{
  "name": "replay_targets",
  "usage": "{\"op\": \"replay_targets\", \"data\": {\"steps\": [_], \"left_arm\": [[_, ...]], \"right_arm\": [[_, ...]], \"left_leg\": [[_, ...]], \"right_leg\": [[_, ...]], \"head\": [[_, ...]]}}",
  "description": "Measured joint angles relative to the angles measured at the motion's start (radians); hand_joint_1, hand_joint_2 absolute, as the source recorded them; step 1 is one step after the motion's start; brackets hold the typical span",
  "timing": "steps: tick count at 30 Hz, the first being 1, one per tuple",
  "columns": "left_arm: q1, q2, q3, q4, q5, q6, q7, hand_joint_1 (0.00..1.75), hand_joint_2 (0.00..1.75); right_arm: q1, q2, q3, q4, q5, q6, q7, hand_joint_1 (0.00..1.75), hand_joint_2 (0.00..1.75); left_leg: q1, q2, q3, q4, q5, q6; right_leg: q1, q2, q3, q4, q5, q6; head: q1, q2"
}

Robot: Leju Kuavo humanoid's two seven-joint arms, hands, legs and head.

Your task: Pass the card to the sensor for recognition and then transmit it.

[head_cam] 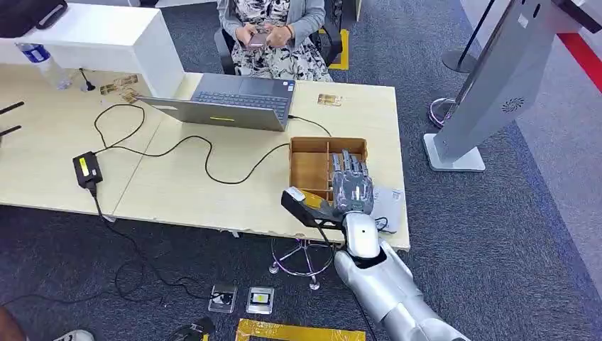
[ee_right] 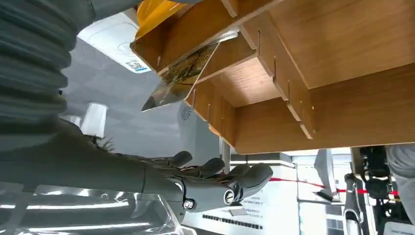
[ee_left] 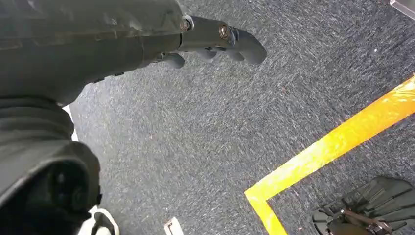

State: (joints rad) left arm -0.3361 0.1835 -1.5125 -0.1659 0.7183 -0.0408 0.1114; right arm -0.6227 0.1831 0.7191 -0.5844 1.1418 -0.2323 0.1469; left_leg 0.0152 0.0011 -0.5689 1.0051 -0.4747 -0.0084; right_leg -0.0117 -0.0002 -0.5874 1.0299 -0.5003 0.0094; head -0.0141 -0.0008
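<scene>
We see a pale table [head_cam: 177, 192]: laptop [head_cam: 231, 103] at twelve o'clock, adapter [head_cam: 85, 170] at nine, wooden tray [head_cam: 312, 163] at three, bottle [head_cam: 42, 64] at ten.

Open laptop [head_cam: 238, 99], water bottle [head_cam: 42, 64], black adapter [head_cam: 85, 169] on pale table [head_cam: 57, 153].

The right hand [head_cam: 353, 186] covers part of the wooden tray [head_cam: 310, 165] in the head view, hiding what lies in those compartments. The card's [ee_right: 180, 80] print is too blurred to read. The picture's edge cuts off the seated person [head_cam: 273, 32].
</scene>
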Motion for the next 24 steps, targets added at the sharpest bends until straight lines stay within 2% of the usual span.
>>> {"op": "replay_targets", "data": {"steps": [6, 14, 24], "left_arm": [[0.006, 0.0, 0.0, 0.0, 0.018, 0.012, -0.001, 0.0, 0.0], [0.032, 0.005, 0.0, 0.0, 0.035, 0.02, -0.007, 0.0, 0.0], [0.034, 0.007, 0.0, 0.0, 0.035, 0.02, -0.007, 0.0, 0.0]], "right_arm": [[0.0, -0.002, -0.003, 0.008, -0.002, 0.002, -0.002, 0.0, 1.75], [-0.006, -0.014, -0.023, 0.027, -0.013, -0.018, -0.042, 0.0, 1.75], [-0.015, -0.021, -0.024, 0.053, -0.018, -0.024, -0.042, 0.0, 1.75]], "left_leg": [[0.0, 0.0, 0.0, 0.0, 0.0, 0.0], [0.0, 0.0, 0.0, 0.0, 0.0, 0.0], [0.0, 0.0, 0.0, 0.0, 0.0, 0.0]], "right_leg": [[0.0, 0.0, 0.0, 0.0, 0.0, 0.0], [0.0, 0.0, 0.0, 0.0, 0.0, 0.0], [0.0, 0.0, 0.0, 0.0, 0.0, 0.0]], "head": [[0.0, 0.0], [0.0, 0.0], [0.0, 0.0]]}}
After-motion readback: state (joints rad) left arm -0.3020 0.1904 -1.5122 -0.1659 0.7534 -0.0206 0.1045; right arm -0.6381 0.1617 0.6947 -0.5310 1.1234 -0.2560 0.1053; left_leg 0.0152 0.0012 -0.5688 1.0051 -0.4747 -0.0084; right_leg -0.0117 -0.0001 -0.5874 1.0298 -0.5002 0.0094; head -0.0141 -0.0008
